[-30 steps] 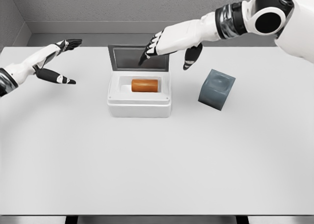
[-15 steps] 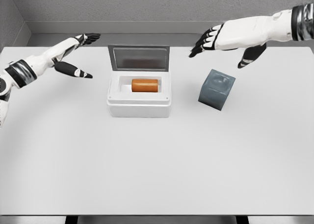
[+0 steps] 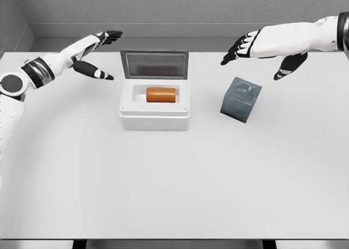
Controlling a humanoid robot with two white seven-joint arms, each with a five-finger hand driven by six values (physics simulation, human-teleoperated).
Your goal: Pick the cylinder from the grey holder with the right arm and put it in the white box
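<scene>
An orange cylinder [image 3: 161,94] lies on its side inside the white box [image 3: 155,120], whose lid [image 3: 155,65] stands open at the back. The grey holder [image 3: 240,99] sits tilted to the right of the box, with nothing in it. My right hand [image 3: 256,55] hovers above and behind the holder, fingers spread, holding nothing. Left of the lid, my left hand [image 3: 101,53] reaches in with fingers spread, also holding nothing.
The white table [image 3: 174,183] stretches wide in front of the box. A grey wall runs along its back edge.
My right hand has drawn back from over the box lid to the right, above the holder. My left hand has moved right, closer to the lid.
</scene>
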